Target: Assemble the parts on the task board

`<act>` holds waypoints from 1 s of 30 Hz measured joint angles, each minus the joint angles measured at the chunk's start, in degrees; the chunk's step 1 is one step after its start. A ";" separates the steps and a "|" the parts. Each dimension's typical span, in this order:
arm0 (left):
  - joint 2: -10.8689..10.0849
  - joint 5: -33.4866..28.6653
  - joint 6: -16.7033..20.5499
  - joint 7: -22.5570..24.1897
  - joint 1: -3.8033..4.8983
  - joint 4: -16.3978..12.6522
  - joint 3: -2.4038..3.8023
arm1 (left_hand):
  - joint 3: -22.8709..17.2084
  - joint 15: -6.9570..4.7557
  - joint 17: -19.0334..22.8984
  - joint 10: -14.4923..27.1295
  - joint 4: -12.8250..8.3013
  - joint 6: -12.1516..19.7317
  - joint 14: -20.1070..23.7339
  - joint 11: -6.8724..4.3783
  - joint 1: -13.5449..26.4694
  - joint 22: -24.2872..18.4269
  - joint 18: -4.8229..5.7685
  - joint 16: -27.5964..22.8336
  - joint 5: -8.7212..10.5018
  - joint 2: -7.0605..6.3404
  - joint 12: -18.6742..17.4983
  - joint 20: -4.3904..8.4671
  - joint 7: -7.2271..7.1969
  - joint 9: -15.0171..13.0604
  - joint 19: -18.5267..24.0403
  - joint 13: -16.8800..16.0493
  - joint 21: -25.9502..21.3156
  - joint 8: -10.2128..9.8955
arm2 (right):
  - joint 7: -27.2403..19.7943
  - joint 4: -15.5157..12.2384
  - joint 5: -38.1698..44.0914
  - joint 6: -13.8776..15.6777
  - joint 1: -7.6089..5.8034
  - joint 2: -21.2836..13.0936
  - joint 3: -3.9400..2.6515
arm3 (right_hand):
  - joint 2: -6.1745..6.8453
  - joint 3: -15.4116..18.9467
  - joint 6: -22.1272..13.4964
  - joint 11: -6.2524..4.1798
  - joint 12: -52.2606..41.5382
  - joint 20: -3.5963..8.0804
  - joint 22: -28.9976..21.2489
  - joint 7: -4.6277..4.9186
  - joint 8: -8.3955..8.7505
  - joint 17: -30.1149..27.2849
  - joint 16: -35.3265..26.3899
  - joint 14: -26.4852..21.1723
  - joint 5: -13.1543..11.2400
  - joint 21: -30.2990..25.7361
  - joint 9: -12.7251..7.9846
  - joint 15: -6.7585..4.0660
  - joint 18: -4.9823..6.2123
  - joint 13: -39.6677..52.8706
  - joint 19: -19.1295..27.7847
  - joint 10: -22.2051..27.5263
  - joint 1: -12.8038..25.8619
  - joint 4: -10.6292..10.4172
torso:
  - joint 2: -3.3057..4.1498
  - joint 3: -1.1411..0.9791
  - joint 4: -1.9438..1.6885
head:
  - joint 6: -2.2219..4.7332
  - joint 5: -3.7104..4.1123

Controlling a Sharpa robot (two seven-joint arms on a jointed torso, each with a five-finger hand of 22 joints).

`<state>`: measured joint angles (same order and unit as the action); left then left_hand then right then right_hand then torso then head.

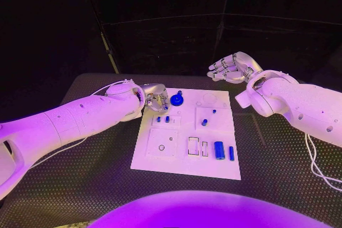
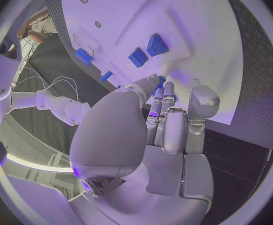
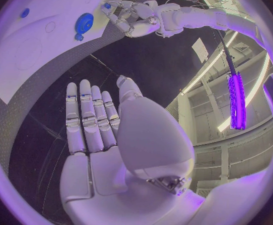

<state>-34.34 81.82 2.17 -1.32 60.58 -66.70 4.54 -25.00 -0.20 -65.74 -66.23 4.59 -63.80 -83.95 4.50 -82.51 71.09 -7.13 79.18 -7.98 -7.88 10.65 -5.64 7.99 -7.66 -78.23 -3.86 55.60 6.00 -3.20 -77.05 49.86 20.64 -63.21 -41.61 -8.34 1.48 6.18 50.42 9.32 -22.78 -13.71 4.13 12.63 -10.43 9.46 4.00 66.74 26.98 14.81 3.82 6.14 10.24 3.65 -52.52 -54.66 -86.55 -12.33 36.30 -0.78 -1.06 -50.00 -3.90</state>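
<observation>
Lying on task board (image 1: pixel 187 169), blue parts (image 1: pixel 219 150)

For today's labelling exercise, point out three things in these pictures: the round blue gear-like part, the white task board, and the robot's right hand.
Blue gear-like part (image 1: pixel 177 100), head view: middle of its round face.
Task board (image 1: pixel 187 167), head view: bare white surface near its front edge.
Right hand (image 1: pixel 229 68), head view: middle of the hand.

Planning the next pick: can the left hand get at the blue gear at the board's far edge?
Probably yes: the left hand hovers right beside the blue gear, nothing between them.
</observation>
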 measured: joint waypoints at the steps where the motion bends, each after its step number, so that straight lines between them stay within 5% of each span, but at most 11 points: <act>1: 0.06 0.00 -0.03 0.01 -0.01 0.03 0.00 | 0.00 0.00 0.00 0.00 0.00 0.00 0.00 0.00 0.00 0.00 0.00 0.00 0.00 0.00 0.00 0.00 0.00 0.00 0.00 0.00 0.00 0.00 | 0.00 0.00 -0.01 -0.03 0.00 0.01 0.00 | 0.00 0.00 0.00 0.00 0.00 0.00 0.00 0.00 0.00 0.00 0.00 0.00 0.00 0.00 0.00 0.00 0.01 0.00 0.00 0.00 0.00 0.00 | 0.01 0.00 0.00 | 0.00 0.00; 25: 0.37 -0.09 -0.52 0.12 -0.19 0.66 -0.04 | -0.17 0.00 0.28 -0.21 -0.17 0.00 0.00 -0.21 0.00 0.00 0.00 0.00 0.23 0.00 -0.23 0.00 0.00 0.06 0.00 -0.04 0.00 -0.22 | 0.03 0.10 -0.16 -0.39 0.00 0.04 0.01 | 0.00 0.00 0.00 0.00 0.00 0.00 0.00 0.00 0.00 -0.04 0.00 0.00 0.00 0.00 0.00 0.00 0.00 0.00 0.00 0.00 0.00 0.00 | 0.00 -0.01 0.00 | 0.00 0.07; 30: 0.43 -0.09 -0.52 0.13 -0.23 0.73 -0.05 | -0.41 0.00 0.47 -0.21 -0.41 1.11 0.00 -0.21 0.35 0.16 0.00 0.00 0.23 -0.35 -1.21 0.00 0.41 0.63 0.00 -0.03 0.00 -1.54 | 0.03 0.13 -0.17 -0.43 0.00 0.07 0.01 | 0.00 0.00 0.00 0.00 0.00 0.00 0.00 0.00 0.00 -0.04 0.00 0.00 0.00 0.00 0.00 0.00 0.00 0.00 0.00 0.00 0.00 0.00 | 0.00 0.00 0.00 | 0.00 -0.04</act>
<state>-33.91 81.72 1.65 -1.19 60.35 -65.97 4.49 -25.40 -0.19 -65.28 -66.44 4.18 -62.68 -83.94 4.29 -82.16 71.25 -7.12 79.18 -7.76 -8.23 9.44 -5.64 8.40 -7.03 -78.23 -3.89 55.59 4.46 -3.17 -76.91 49.69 20.22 -63.21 -41.54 -8.33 1.48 6.18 50.42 9.32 -22.79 -13.71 4.13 12.63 -10.43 9.43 4.00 66.74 26.98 14.81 3.82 6.14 10.24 3.65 -52.52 -54.66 -86.55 -12.32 36.30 -0.78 -1.06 -50.00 -3.94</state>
